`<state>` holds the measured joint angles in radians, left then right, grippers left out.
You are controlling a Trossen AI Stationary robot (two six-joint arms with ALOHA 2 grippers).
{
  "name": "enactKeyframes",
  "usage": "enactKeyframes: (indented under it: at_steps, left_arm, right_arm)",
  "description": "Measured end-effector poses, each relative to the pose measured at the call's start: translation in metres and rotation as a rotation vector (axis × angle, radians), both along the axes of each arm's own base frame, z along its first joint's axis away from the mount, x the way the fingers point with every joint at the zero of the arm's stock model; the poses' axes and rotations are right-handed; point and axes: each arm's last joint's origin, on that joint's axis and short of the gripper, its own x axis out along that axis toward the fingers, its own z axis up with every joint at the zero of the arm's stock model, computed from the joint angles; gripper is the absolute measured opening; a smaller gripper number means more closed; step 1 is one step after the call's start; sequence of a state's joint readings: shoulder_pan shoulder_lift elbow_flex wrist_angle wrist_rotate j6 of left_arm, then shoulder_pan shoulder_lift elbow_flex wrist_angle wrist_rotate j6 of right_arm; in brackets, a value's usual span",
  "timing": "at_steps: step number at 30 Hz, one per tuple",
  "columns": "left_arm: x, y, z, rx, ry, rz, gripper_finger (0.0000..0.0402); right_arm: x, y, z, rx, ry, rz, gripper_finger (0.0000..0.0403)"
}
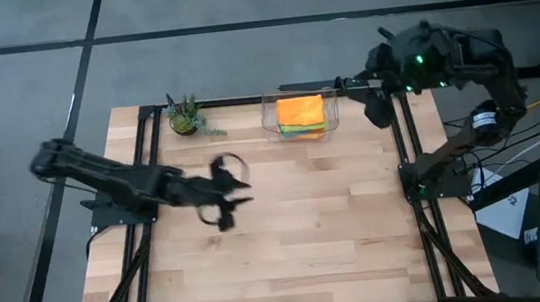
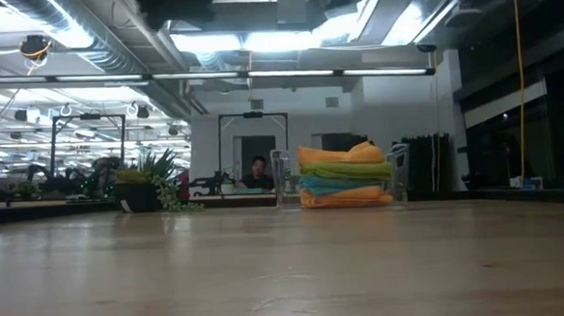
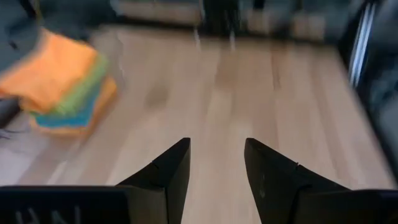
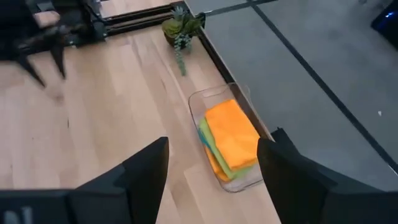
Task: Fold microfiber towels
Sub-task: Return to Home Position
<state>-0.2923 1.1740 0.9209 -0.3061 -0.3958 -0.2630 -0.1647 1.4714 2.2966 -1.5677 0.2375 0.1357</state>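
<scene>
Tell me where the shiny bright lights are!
Low view: ceiling light strips glare brightly above the towel stack, and the table has a pale sheen. High view: even light, with the left gripper over the table and the right gripper beside the bin.

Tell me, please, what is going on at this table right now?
The folding looks finished: the four microfiber towels lie stacked in the clear bin at the far edge of the table, orange on top, then green, teal and orange. Neither arm holds anything. The left gripper hovers open over the left half of the table, and the right gripper hangs open near the far right corner, beside the bin.
</scene>
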Motion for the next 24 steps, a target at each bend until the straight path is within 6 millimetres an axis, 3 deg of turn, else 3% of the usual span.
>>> enactKeyframes:
  at_steps: [4,11,16,24]
  left_arm:
    - [-0.046,0.017,-0.012,-0.056,-0.301,0.028,0.0146]
    - [-0.111,0.035,-0.067,-0.119,-0.592,-0.01,0.0146]
    - [-0.135,0.042,-0.093,-0.14,-0.685,-0.03,0.0146]
    - [-0.152,0.044,-0.101,-0.171,-0.72,-0.11,0.0146]
  right_arm:
    - [0.001,0.014,-0.009,-0.05,-0.028,-0.048,0.0247]
    - [0.018,0.04,-0.053,-0.118,-0.05,0.054,0.0247]
    - [0.019,0.053,-0.087,-0.133,-0.116,0.123,0.0247]
    - [-0.001,0.065,-0.133,-0.178,-0.236,0.153,0.0247]
